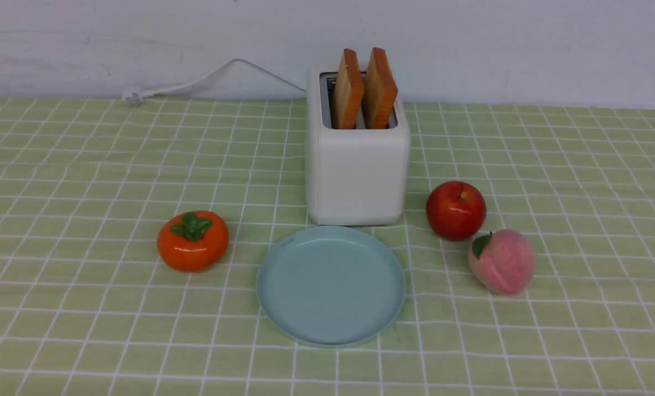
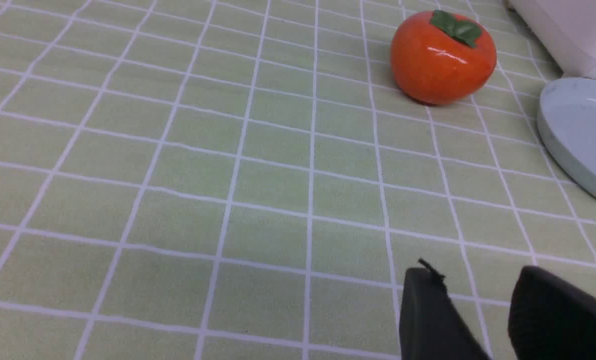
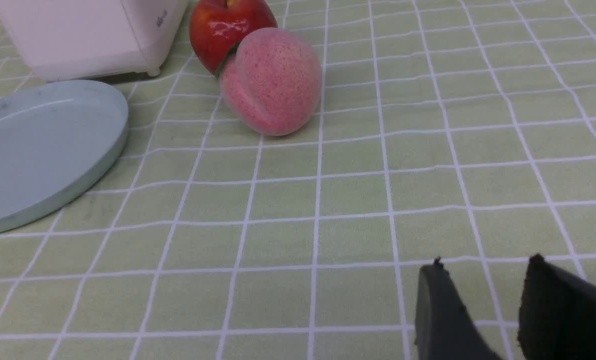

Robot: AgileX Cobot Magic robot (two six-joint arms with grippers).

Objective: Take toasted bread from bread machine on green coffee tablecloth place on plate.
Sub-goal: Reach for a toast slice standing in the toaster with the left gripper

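In the front view, two slices of toast (image 1: 348, 91) are seen standing in the slots of the white toaster (image 1: 358, 176), at the upper centre of the frame, with their upper parts raised above the metal top and tilted slightly. The pale blue plate (image 1: 331, 286) is set just in front of the toaster, at the lower centre, on the green checked cloth (image 1: 113, 341). Neither end effector is shown in that view. In the left wrist view, the left end effector (image 2: 478, 287) is seen with its fingers parted and nothing held between them; only cloth is visible beyond the tips, and the plate and toaster are well apart from it. In the right wrist view, the right end effector (image 3: 488, 275) is likewise spread and unloaded, though its fingers are dark and somewhat blurred. The toast is shown in neither wrist view, so it appears to be well away from both end effectors, untouched.
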